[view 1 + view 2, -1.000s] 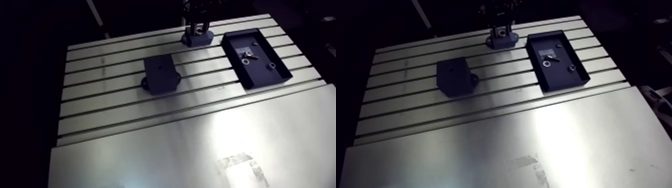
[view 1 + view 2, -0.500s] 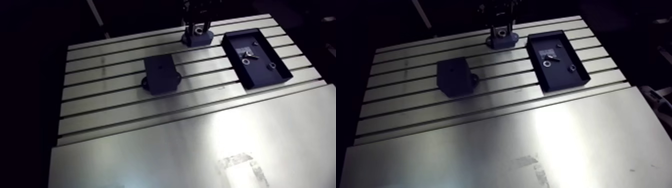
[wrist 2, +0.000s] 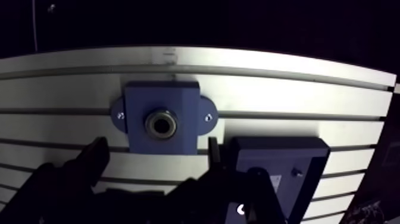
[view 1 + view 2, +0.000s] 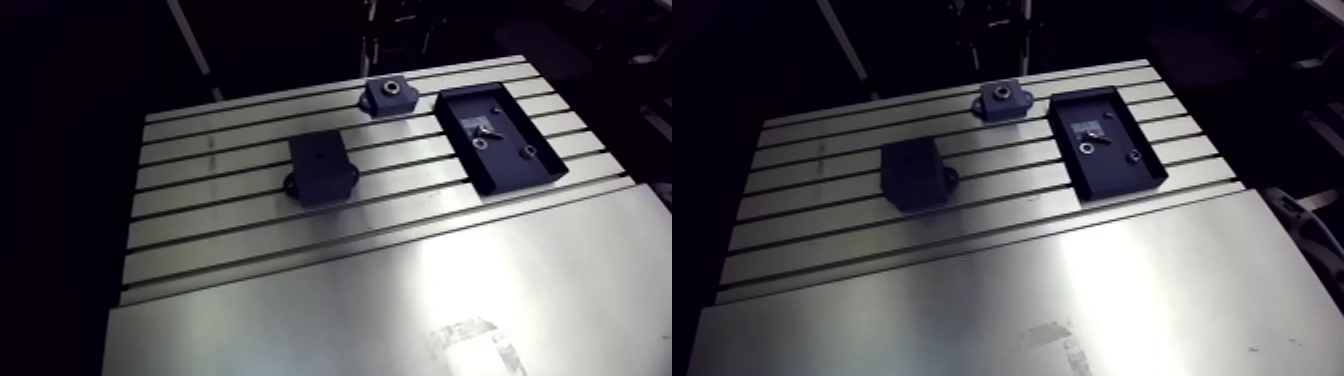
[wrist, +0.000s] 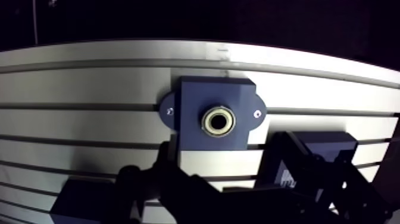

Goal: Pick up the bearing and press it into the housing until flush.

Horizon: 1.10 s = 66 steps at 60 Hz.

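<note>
Above housing [image 5: 217, 116], pincer [image 5: 223, 146] risen, bearing [image 5: 218, 121] seated

Bearing [image 5: 218, 121] in housing [image 5: 196, 95], tray [image 4: 512, 172] nearby

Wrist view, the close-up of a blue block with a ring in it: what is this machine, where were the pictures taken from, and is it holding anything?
This is a robot arm at a slotted aluminium table. Two pictures come from a camera on the arm's upper link, overlooking the table; two from a camera on the wrist, looking past the end effector, its two-fingered grasping part. The dark fingers stand apart and hold nothing. Ahead of them sits the blue housing, with the bearing, a metal ring, in its round hole. Also on the table: a dark block and a black tray holding a few small parts.
</note>
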Motion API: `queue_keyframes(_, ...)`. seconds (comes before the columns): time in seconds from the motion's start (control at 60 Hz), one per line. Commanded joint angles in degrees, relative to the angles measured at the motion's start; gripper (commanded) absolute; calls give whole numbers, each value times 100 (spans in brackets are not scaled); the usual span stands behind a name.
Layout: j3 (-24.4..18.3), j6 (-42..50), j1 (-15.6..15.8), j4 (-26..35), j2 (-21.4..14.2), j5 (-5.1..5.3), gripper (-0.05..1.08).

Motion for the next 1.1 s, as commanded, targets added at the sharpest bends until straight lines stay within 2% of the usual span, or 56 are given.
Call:
queue_keyframes(0.017, 35, 171, -17, 92, 4, 8, 108)
queue_keyframes(0.517, -24, 183, -33, 118, 135, 60, 108)
queue_keyframes(0.883, 17, 192, -40, 68, 225, 164, 108)
queue_keyframes(1.1, 27, 192, -58, 7, 302, 165, 108)
